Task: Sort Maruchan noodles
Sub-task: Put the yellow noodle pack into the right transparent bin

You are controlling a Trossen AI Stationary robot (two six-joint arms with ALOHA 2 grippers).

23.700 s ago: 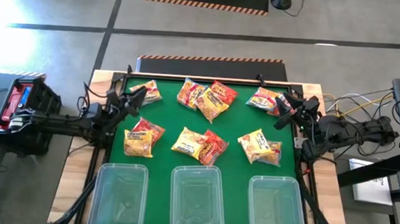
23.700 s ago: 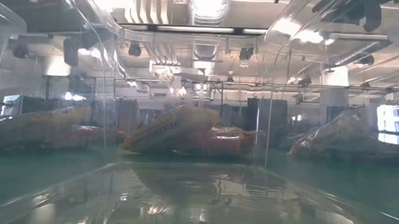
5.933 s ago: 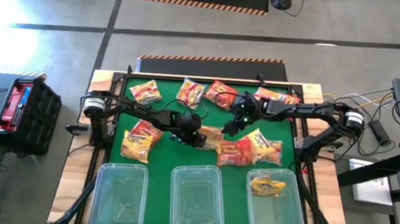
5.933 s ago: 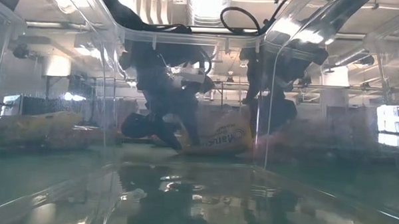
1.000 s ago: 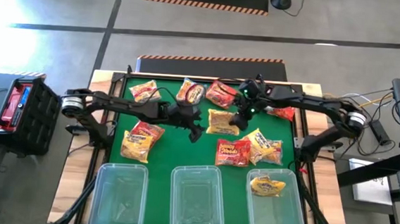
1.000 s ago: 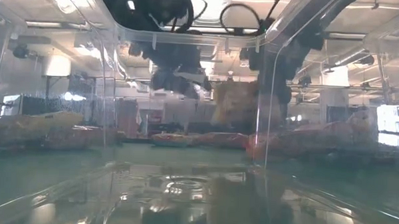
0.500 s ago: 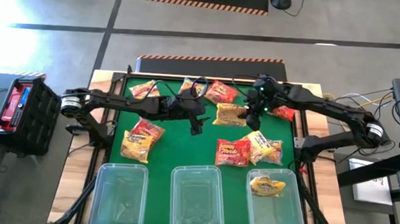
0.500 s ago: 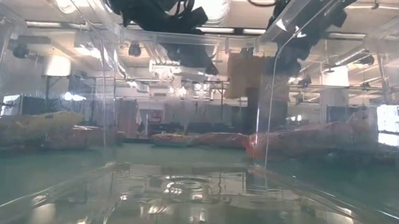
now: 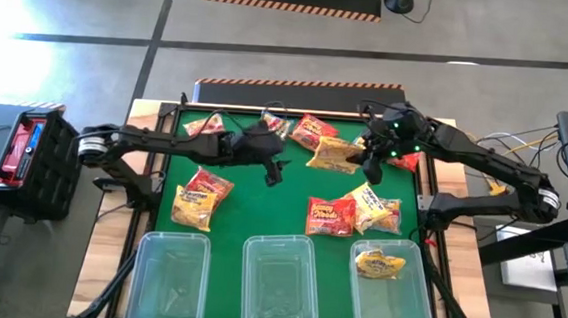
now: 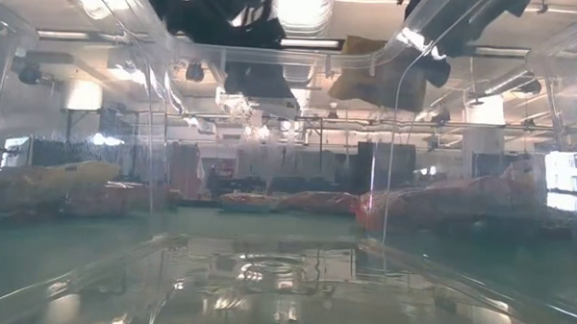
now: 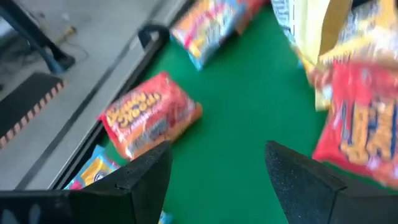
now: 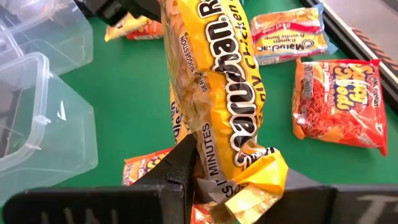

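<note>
nearest, three clear bins line the front edge of the green tabletop: the left bin and middle bin have no packet in them, while the right bin holds one yellow packet. just behind, a red-and-yellow pair of packets lies at the left, and a red packet lies touching a yellow packet on the mat at the right. farther back, the right tool is up off the tabletop, its fingers pinched narrow on the end of a yellow maruchan packet, which hangs from them above the mat. level with it, the left tool hovers over bare green with its fingers spread wide and holding nothing. along the far edge sit more noodles: one packet at the left, a red packet at the back in the middle, and a red one partly hidden under the right arm.
</note>
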